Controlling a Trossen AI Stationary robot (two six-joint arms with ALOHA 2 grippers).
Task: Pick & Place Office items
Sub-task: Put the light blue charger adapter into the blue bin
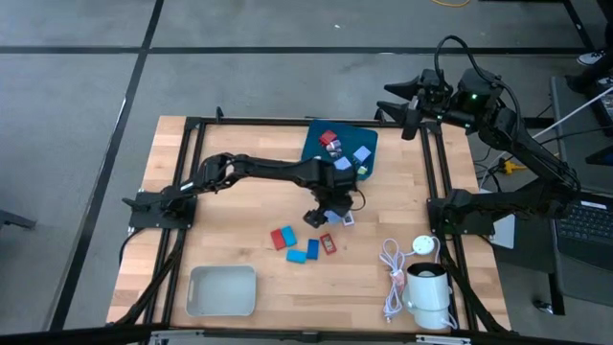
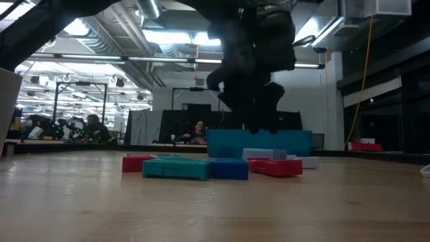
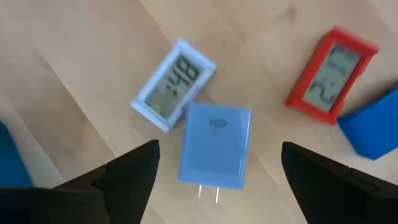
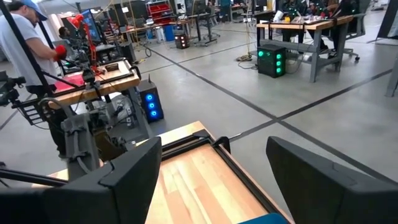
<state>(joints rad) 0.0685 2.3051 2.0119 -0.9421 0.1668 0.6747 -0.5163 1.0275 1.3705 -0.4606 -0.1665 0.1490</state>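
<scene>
Left gripper (image 3: pixel 217 174): over the middle of the wooden table (image 1: pixel 230 230), pointing down, fingers spread wide and holding nothing. Its wrist view shows a pale blue plug adapter (image 3: pixel 214 145) lying flat on the wood between the two fingertips, prongs toward the bottom of the picture, touched by neither finger.

White small digital clock (image 3: pixel 174 85): flat on the table, display up, one corner touching or just beside the plug adapter.

Red small digital clock (image 3: pixel 331 73): flat, display up, apart from the adapter; a blue block (image 3: pixel 371 124) lies against its lower corner.

Loose group toward the table's near edge from the left gripper, high view: red piece (image 1: pixel 282 237), teal piece (image 1: pixel 297 255), blue piece (image 1: pixel 312 248), small red piece (image 1: pixel 329 243), close together on the bare wood. In the low view they sit in a row in front of the gripper.

Teal tray (image 1: pixel 316 146): at the table's far edge, holding a red item (image 1: pixel 329 138), pale lavender pieces (image 1: pixel 360 155) and other bits too small to tell.

Grey bin (image 1: pixel 222 290): near the front-left corner, nothing visible in it.

Coiled white cable (image 1: pixel 392 273) and white cylindrical device (image 1: pixel 428 290): front-right corner, side by side.

Right gripper (image 4: pixel 214 168): raised beyond the table's far-right corner, fingers apart, holding nothing.

Background: people at benches in the room beyond.
</scene>
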